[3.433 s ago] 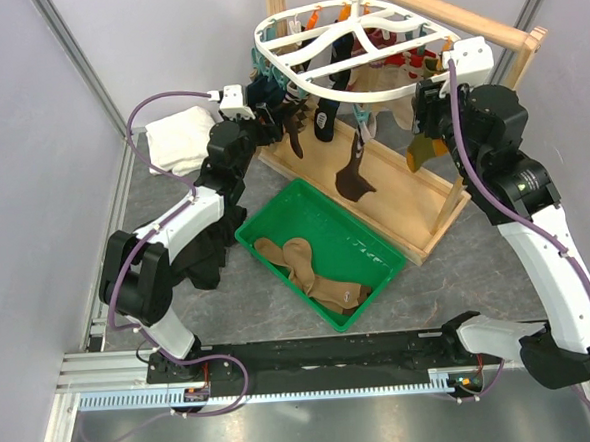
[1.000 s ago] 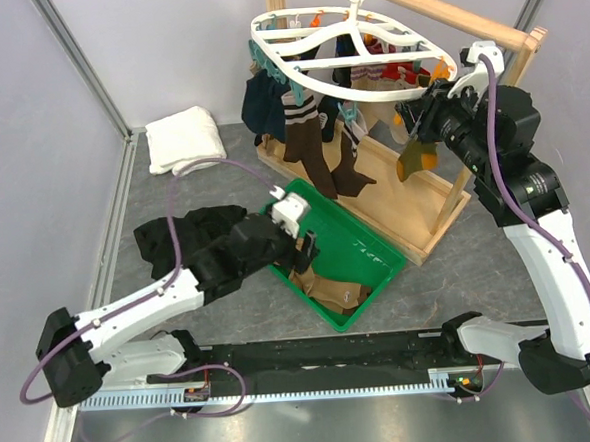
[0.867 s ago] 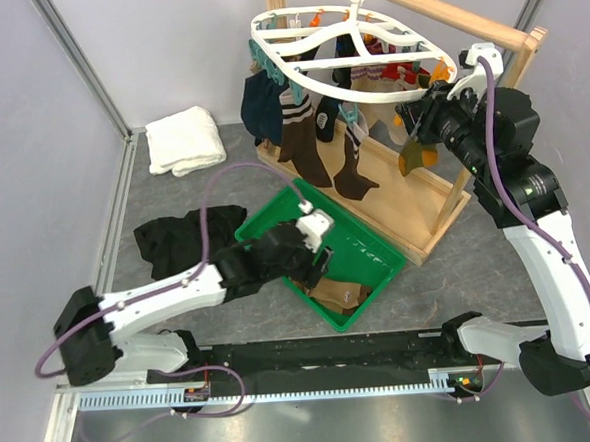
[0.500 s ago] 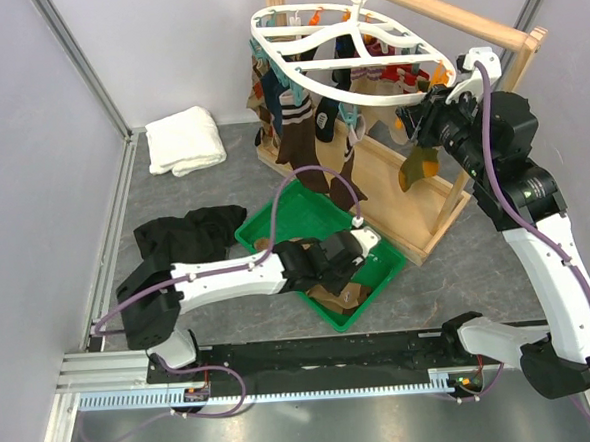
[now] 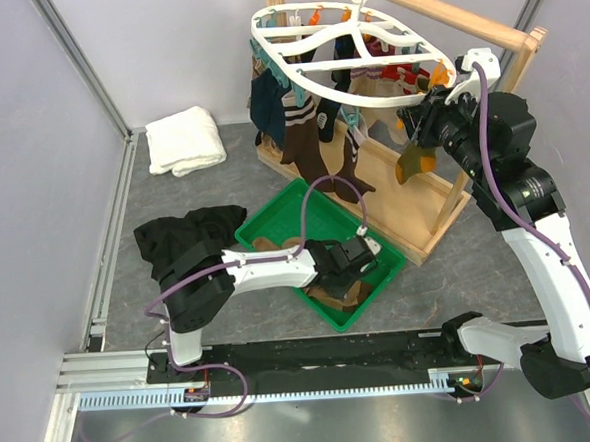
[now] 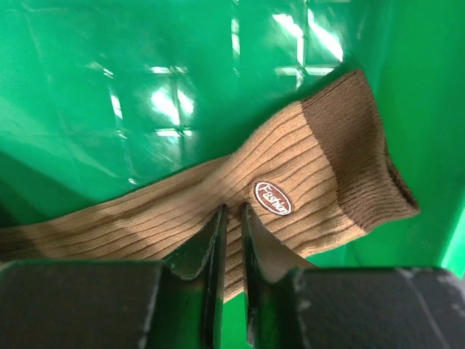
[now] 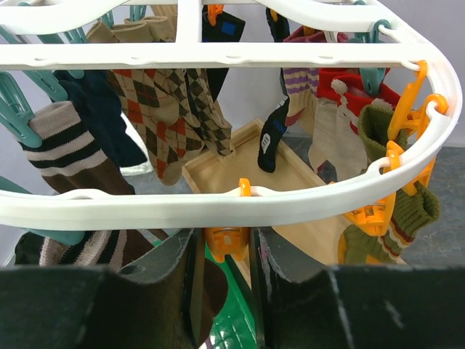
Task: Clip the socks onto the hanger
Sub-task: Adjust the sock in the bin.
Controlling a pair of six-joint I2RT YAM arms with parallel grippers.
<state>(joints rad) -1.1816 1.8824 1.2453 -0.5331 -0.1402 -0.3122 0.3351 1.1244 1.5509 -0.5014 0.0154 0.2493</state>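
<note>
Most socks (image 5: pixel 300 131) hang from the hanger (image 7: pixel 145 207) already. Below it, in the green bin (image 5: pixel 275 214), the left gripper (image 6: pixel 232 211) pinches a tan sock (image 6: pixel 320 167). The right gripper (image 7: pixel 225 243) squeezes an orange clip (image 7: pixel 227 234) under the hanger's rim.

Left arm (image 5: pixel 268 272) lies low across lower centre, left end effector (image 6: pixel 232 218) pinched nearly together on a tan sock (image 6: pixel 320 160). Right arm (image 5: pixel 556 255) rears at upper right, right end effector (image 5: pixel 418 110) clamping an orange clip (image 7: pixel 227 242).
</note>
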